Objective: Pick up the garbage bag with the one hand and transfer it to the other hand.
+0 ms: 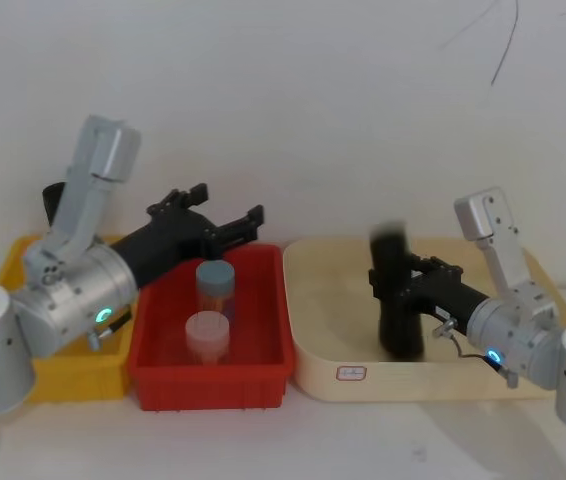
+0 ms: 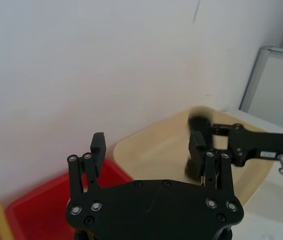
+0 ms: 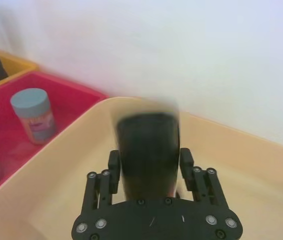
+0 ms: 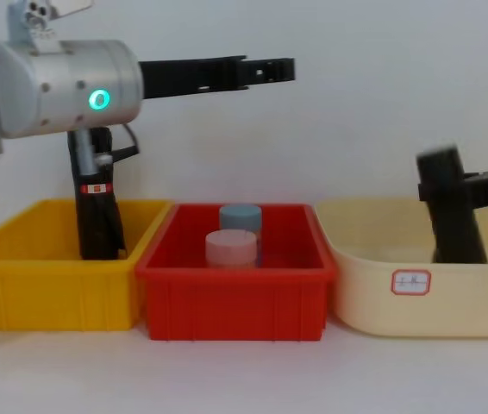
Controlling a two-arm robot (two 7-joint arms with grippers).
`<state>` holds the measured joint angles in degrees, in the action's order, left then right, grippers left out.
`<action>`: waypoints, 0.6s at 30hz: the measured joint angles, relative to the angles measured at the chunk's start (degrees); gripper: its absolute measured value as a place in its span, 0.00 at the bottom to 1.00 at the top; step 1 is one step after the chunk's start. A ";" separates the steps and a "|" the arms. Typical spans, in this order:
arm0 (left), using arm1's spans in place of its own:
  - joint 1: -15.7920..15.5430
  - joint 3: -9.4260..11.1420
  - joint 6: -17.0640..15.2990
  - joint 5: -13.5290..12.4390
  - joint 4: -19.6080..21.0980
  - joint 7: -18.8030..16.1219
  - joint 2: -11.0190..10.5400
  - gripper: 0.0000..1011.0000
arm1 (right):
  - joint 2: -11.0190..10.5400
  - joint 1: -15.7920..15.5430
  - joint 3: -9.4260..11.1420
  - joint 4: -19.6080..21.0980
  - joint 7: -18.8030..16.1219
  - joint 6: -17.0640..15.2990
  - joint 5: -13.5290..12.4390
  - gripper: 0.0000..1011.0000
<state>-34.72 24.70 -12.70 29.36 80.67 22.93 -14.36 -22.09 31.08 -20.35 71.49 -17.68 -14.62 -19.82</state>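
The garbage bag [image 1: 398, 290], a plain black roll, stands tilted inside the cream tray [image 1: 333, 330] with its top blurred. My right gripper [image 1: 400, 275], on the arm with the blue ring, is opening around its middle. The right wrist view shows the garbage bag [image 3: 148, 150] between the two fingers [image 3: 114, 170], which are letting it go. From the chest the garbage bag [image 4: 453, 207] leans left, its base hidden behind the tray wall. My left gripper [image 1: 228, 203], on the green-ringed arm, hangs open and holds nothing, high above the red bin [image 1: 263, 355] and pointing toward the tray. Its fingers [image 2: 99, 142] stand wide apart.
The red bin holds a blue-lidded canister [image 1: 215, 280] and a pink-lidded one [image 1: 207, 335]. A yellow bin [image 4: 20, 267] at the left holds a black roll with a red-and-white label [image 4: 96, 207]. A white wall stands close behind all three containers.
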 joint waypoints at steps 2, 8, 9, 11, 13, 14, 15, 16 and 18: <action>0.33 -0.22 0.02 0.09 0.29 0.03 -0.48 0.99 | -0.14 0.02 0.09 0.02 0.11 -0.12 0.16 0.73; 1.50 -0.93 0.42 0.34 1.33 0.12 -2.33 0.99 | -0.56 0.07 0.41 0.05 0.50 -0.57 0.71 0.90; 1.58 -0.98 0.46 0.36 1.41 0.12 -2.48 0.99 | -0.59 0.07 0.43 0.05 0.53 -0.60 0.75 0.93; 1.75 -1.09 0.55 0.40 1.56 0.13 -2.74 0.99 | -0.65 0.08 0.48 0.07 0.60 -0.65 0.84 0.97; 1.97 -1.23 0.65 0.45 1.73 0.15 -3.08 0.99 | -0.72 0.09 0.52 0.08 0.71 -0.77 0.92 0.99; 2.09 -1.30 0.72 0.47 1.85 0.16 -3.27 0.99 | -0.75 0.10 0.54 0.08 0.74 -0.78 0.95 0.99; 2.09 -1.30 0.72 0.47 1.85 0.16 -3.27 0.99 | -0.80 0.10 0.59 0.09 0.77 -0.82 1.00 0.99; 2.20 -1.37 0.78 0.49 1.94 0.17 -3.44 0.99 | -0.82 0.11 0.61 0.09 0.78 -0.83 1.03 0.99; 2.30 -1.42 0.81 0.51 2.03 0.18 -3.59 0.99 | -0.86 0.12 0.65 0.10 0.81 -0.87 1.10 0.99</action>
<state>-32.43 23.28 -11.90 29.88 82.69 23.11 -17.95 -22.95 31.20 -19.70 71.59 -16.87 -15.49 -18.72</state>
